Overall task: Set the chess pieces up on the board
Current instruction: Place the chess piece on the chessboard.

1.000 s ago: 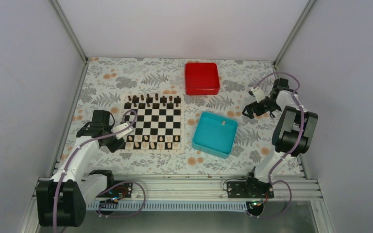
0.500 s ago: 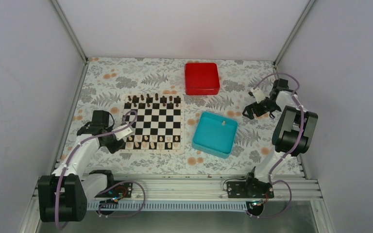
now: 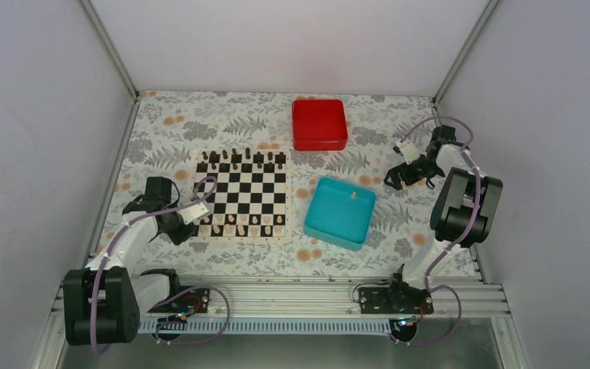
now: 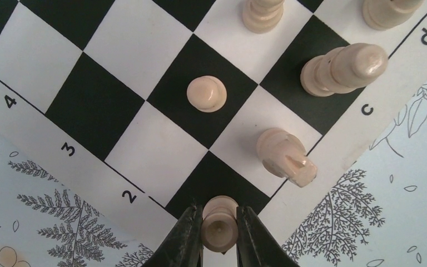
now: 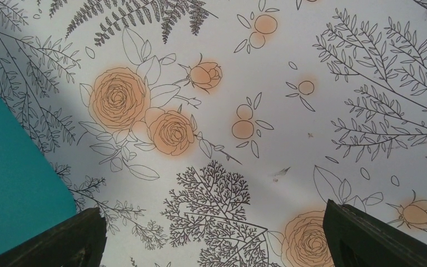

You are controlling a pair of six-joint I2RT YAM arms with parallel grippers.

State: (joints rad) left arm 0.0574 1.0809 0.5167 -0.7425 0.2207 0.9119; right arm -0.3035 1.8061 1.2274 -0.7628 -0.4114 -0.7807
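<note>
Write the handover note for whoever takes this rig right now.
Left end effector: shut on a cream chess piece at the board's near-left corner square.
Right end effector: open, empty, above the floral cloth beside the teal tray.
Done: dark chessmen line the far edge; cream knight, bishop and pawn stand nearby.
Left: release this piece; one cream piece lies in the tray.

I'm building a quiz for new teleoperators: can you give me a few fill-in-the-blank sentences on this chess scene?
1. The left gripper is shut on a pale chess piece above a ____ corner square of the board.
2. The right gripper has its jaws ____ over the floral tablecloth.
3. The teal tray holds only ____ pale piece.
Missing words: black; open; one.
</note>
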